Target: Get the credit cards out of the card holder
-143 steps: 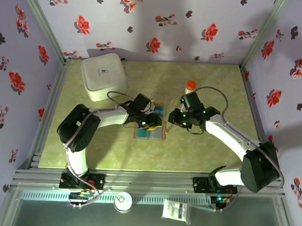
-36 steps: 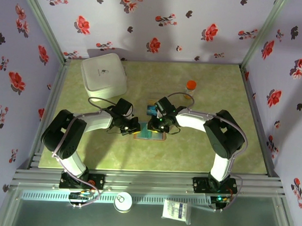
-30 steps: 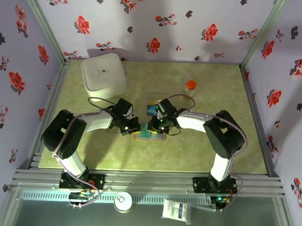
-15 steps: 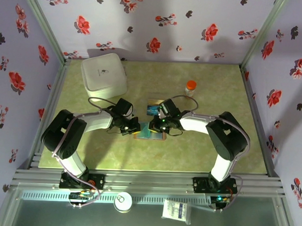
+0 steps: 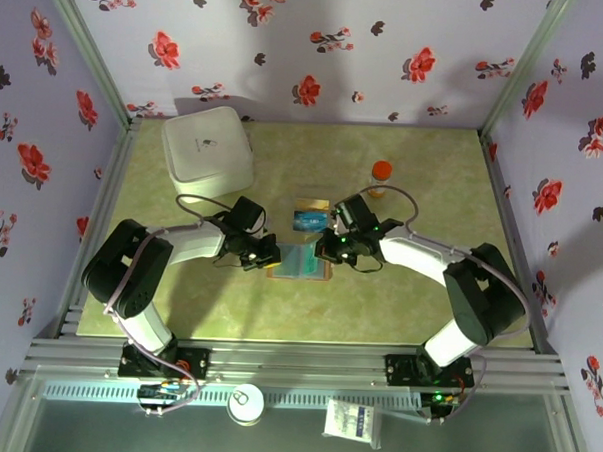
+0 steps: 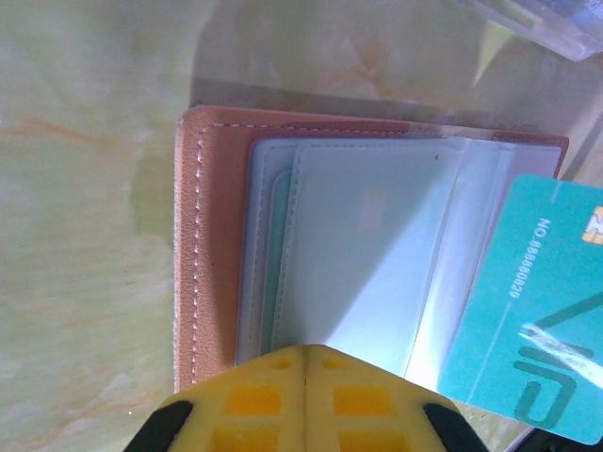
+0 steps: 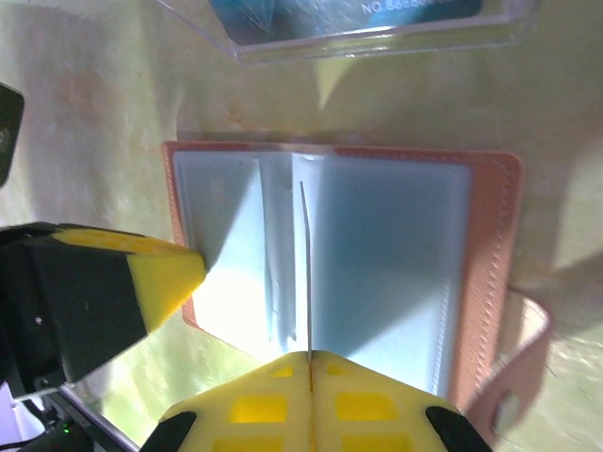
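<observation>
Card holder [image 6: 212,245] is lying open flat on the marbled green surface [image 5: 419,291], about mid-table between the two arms. The outside is tan leather-look with a neat stitched border, and inside are pale, slightly cloudy plastic sleeves. There's a little strap with a snap sticking off one corner.

The right end effector [image 7: 309,363] has its yellow fingers pinched together on the teal card [image 6: 532,311]. From its own camera the card is just a thin line, seen edge-on. The left wrist camera shows the glossy face with printed numbers, tilted over the sleeves. Can't tell if the far end is still tucked into a pocket.

The left end effector [image 6: 306,363] is fully closed, with its tips sitting on the edge of the holder at the sleeves. Honestly can't say whether it's pinching a sleeve or just pressing down.

The blue card [image 7: 311,14] is inside a clear plastic box [image 7: 396,40] right beside the holder, on the far side.
</observation>
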{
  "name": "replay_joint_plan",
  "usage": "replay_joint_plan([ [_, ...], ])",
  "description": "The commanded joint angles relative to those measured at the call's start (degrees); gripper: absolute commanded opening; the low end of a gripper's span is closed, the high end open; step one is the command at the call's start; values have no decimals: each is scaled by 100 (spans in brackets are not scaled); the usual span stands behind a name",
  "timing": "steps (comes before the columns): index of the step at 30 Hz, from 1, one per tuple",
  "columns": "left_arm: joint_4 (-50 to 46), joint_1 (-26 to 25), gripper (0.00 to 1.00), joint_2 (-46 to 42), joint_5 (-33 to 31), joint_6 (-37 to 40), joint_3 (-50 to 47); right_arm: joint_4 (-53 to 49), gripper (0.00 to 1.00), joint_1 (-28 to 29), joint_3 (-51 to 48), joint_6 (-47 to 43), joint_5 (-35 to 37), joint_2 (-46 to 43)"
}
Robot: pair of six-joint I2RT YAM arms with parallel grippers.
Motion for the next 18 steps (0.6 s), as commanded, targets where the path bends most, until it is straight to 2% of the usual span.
replay_joint_plan([
  [1, -156, -34, 0, -89, -26, -37, -33, -652, 6, -32, 246, -381, 250, -193],
  [9, -141, -35, 0, -279, -25, -56, 99, -990, 5, -33, 670, -731, 339, -356],
  [18, -197, -34, 1, -597, -94, -59, 285, -1641, 4, -41, 1371, -1716, 675, -220],
])
